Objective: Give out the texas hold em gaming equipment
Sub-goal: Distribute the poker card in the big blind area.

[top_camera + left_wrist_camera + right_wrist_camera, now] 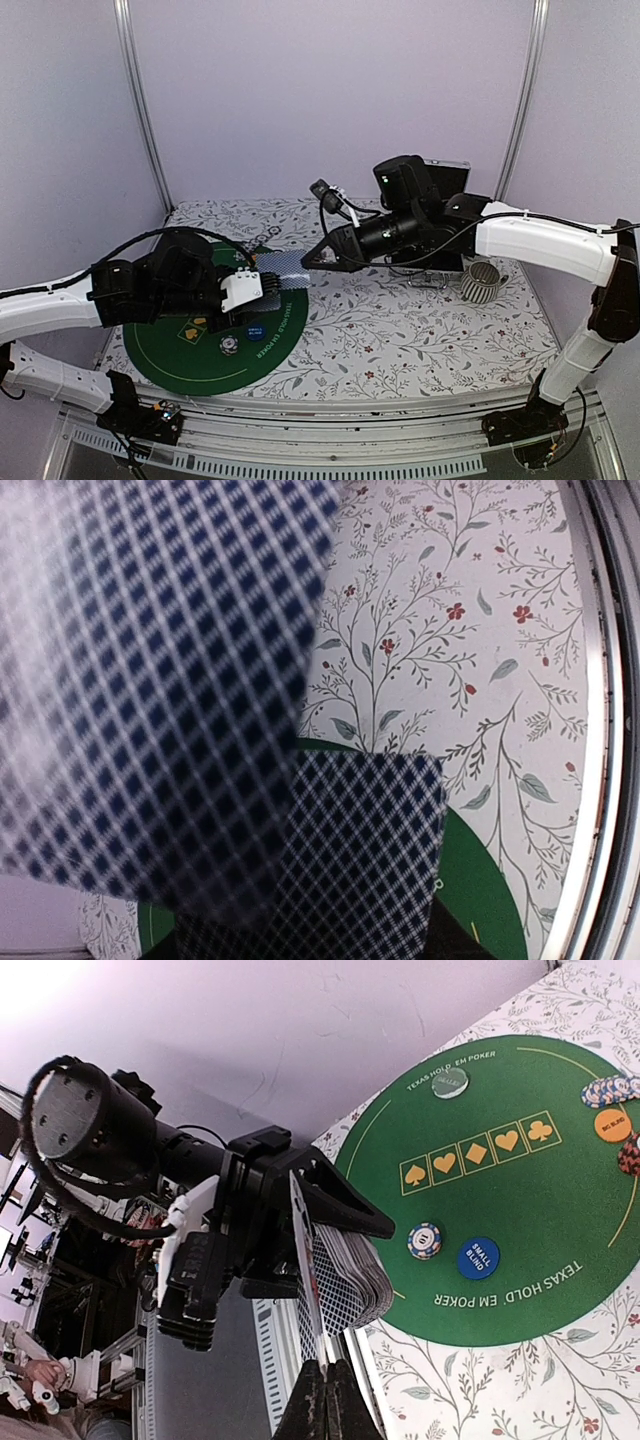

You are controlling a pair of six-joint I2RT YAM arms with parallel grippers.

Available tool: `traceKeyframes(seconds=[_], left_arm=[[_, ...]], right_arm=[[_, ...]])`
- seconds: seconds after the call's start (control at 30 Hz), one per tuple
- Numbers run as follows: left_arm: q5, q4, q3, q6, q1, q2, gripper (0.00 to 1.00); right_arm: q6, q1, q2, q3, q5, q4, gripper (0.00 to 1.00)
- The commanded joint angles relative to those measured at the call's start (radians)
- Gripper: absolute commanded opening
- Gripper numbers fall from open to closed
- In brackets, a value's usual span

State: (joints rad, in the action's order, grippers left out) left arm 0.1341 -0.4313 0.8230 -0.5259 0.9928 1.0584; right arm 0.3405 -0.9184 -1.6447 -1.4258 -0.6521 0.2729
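My left gripper [268, 280] is shut on a deck of grey-blue-backed playing cards [283, 266], held over the far right edge of the green poker mat [170, 360]. My right gripper [325, 1392] is shut, pinching the edge of one card [303, 1250] that stands beside the deck [355, 1275]. In the left wrist view, cards [150, 680] fill about half the frame and hide the fingers. On the mat lie a blue disc [478, 1257], a striped chip [424, 1240], an orange disc [612, 1124], a grey disc [450, 1082] and a chip pile [608, 1090]. No triangular marker shows.
A ribbed cup [482, 283] stands on the floral tablecloth [400, 330] at the right, under my right arm. The silver-and-black case [447, 166] is at the back behind the right arm. The table's metal rim [590, 730] runs well away from the deck.
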Motion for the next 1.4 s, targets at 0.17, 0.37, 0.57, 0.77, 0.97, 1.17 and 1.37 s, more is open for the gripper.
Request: traceKeyframes(seconds=[0.17,0.37,0.57,0.77,0.97,1.17,1.37], left_arm=[[-0.014,0.021,-0.008,0.017,-0.015,-0.028,0.49],[-0.02,0.017,-0.01,0.028,-0.014,-0.043,0.48],[-0.021,0.013,-0.006,0.038,-0.016,-0.05,0.48],[-0.019,0.001,0.004,0.043,-0.016,-0.058,0.48],[-0.03,-0.014,0.004,0.065,-0.016,-0.074,0.48],[-0.027,-0.018,0.0,0.068,-0.018,-0.09,0.48],[-0.029,-0.022,-0.004,0.066,-0.019,-0.094,0.48]], right_arm=[[0.017,0.047,0.132,0.01,0.006,-0.008,0.02],[0.03,0.103,0.206,0.031,0.107,-0.008,0.02],[0.05,0.164,0.201,0.061,0.16,-0.029,0.02],[0.045,0.215,0.103,-0.008,0.137,-0.048,0.02],[-0.002,0.23,-0.071,-0.15,0.147,-0.068,0.02],[0.036,0.235,-0.308,-0.33,0.074,-0.176,0.02],[0.329,0.212,-0.545,-0.39,0.006,-0.41,0.02]])
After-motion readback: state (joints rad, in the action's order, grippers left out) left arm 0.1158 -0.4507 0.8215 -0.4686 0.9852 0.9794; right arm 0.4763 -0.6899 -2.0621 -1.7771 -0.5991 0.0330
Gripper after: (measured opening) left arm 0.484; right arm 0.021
